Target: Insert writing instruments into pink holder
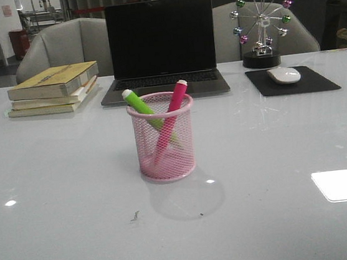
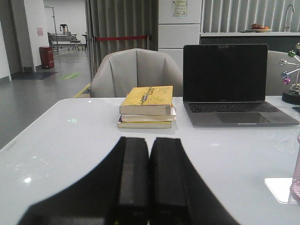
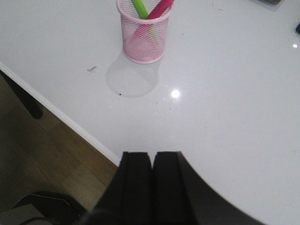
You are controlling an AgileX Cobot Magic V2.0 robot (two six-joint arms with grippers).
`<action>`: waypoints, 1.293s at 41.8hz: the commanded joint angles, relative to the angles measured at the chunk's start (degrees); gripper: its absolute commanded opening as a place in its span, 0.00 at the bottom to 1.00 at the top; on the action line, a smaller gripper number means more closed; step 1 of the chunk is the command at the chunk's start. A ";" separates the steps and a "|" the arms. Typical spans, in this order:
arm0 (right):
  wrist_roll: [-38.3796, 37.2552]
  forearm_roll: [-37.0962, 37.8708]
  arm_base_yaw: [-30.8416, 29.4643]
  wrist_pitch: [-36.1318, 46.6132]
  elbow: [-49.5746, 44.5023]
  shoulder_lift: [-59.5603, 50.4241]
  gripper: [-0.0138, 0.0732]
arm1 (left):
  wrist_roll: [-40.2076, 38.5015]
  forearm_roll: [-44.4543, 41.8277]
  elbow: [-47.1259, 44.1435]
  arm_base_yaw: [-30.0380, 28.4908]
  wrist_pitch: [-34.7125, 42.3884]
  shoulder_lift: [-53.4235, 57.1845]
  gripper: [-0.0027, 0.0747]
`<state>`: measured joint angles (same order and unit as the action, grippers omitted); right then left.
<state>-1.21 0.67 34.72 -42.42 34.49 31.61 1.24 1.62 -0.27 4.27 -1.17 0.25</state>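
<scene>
A glossy white bench (image 1: 58,218) carries one pink cylindrical wire-mesh pen cup (image 1: 163,137), standing upright near its middle. Inside the cup are two thick marker pens, both leaning and crossing each other: one lime green marker (image 1: 141,106) tilted to the robot's left, and one magenta-pink marker (image 1: 175,101) tilted to the right. Each shows a white end tip above the rim.

Behind the cup, well apart from it, sits one open dark laptop with a black screen (image 1: 162,43). To the left of the laptop lies one stack of three books, the top one yellow-covered (image 1: 54,87). To the right lies one black mouse pad (image 1: 292,81) with one white computer mouse (image 1: 284,75) on it, and just behind that stands one small ferris-wheel ornament with coloured shiny balls (image 1: 261,22). Two grey upholstered chairs (image 1: 63,45) stand beyond the bench.

Nothing lies between the cup and the arms. The left hand (image 2: 149,180) has its two black fingers pressed together, holding nothing, above the bench facing the books. The right hand (image 3: 152,183) is likewise closed and empty, near the bench's front edge, well apart from the cup.
</scene>
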 commanded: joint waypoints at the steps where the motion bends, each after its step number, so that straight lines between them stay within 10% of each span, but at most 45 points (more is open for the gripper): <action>1: 0.04 0.74 0.04 3.72 1.55 0.07 0.19 | 0.12 0.61 -0.24 0.41 5.03 1.13 0.15; 15: 0.04 1.48 -0.40 3.92 1.34 -0.82 0.19 | 0.12 0.61 -0.24 0.41 5.03 1.13 0.15; 37: 0.04 -0.67 -29.57 38.82 -28.40 -29.22 0.19 | 0.12 0.61 -0.24 0.41 5.03 1.13 0.15; 54: 0.04 -1.04 -33.05 45.09 -35.85 -33.37 0.19 | 0.12 0.61 -0.24 0.41 5.03 1.13 0.15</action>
<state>-1.21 -0.32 2.01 -3.25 -1.59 -0.59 1.24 1.76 -0.27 4.27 -1.04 0.25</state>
